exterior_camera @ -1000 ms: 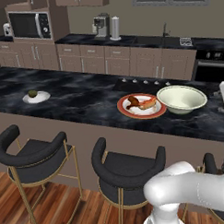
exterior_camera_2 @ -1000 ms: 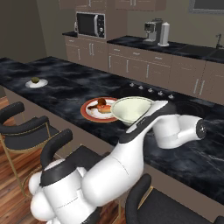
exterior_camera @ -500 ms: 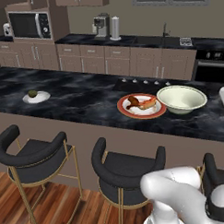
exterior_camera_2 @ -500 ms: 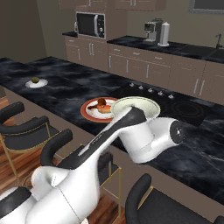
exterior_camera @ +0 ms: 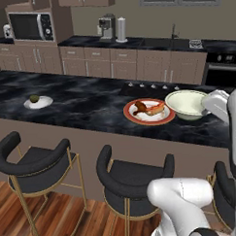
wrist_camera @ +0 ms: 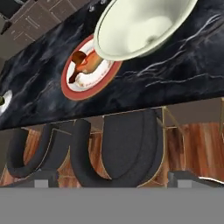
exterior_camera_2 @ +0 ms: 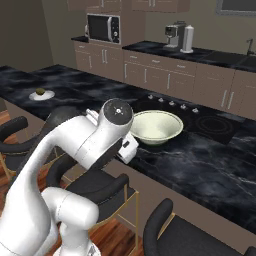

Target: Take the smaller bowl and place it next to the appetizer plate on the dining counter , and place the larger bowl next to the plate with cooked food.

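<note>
The dining counter [exterior_camera: 90, 104] is running L to R across mid frame in the left base view, its front edge dropping to a brown base w/ dark stools [exterior_camera: 36, 160] tucked under along the lower half. Lots of bare black stone is lying open btw the appetizer plate [exterior_camera: 38, 101] at far left and the plate with cooked food [exterior_camera: 149, 112] right of centre; those two are sitting well apart. The larger bowl [exterior_camera: 188, 104] is sitting upright just beside the cooked-food plate, on its R side, rims about touching. More open counter is showing R of the bowl in the right base view, lower right.

In the hand view the gripper [wrist_camera: 112, 183] is standing open, nothing btw the tips, at bottom of frame. It is hanging off the counter's front edge, over a stool [wrist_camera: 127, 151]; the larger bowl is sitting at top centre-right, well apart from the tips, w/ the cooked-food plate to its left.
</note>
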Controlling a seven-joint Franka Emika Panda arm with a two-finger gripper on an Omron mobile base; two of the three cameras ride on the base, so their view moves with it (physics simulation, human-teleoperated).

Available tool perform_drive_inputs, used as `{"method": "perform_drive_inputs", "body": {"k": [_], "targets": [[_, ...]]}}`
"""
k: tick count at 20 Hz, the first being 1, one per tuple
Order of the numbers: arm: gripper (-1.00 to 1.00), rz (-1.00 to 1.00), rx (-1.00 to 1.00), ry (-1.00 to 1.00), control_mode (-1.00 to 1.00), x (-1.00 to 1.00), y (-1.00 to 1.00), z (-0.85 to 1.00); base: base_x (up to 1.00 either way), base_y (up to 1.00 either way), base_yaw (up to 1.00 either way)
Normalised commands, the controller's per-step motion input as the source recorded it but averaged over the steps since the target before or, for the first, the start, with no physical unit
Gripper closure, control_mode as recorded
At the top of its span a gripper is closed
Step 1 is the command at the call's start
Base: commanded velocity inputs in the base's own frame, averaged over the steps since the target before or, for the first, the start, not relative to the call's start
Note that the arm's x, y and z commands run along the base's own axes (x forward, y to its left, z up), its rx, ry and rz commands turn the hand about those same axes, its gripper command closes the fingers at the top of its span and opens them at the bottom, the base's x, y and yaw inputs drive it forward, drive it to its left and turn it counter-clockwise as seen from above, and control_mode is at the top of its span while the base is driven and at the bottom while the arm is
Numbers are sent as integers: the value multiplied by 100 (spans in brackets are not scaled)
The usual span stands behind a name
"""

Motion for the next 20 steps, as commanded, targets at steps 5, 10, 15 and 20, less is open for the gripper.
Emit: {"method": "perform_drive_inputs", "body": {"k": [5, 10, 15, 20], "targets": [[-100, 5, -30, 5, -100, -13, 51, 13, 0, 0, 0], [-100, 3, -16, -3, -100, -40, 32, 31, 0, 0, 0], [-100, 6, -9, -8, -100, -74, 15, 64, 0, 0, 0], [-100, 3, -21, -6, -100, -73, 50, 61, 0, 0, 0]]}}
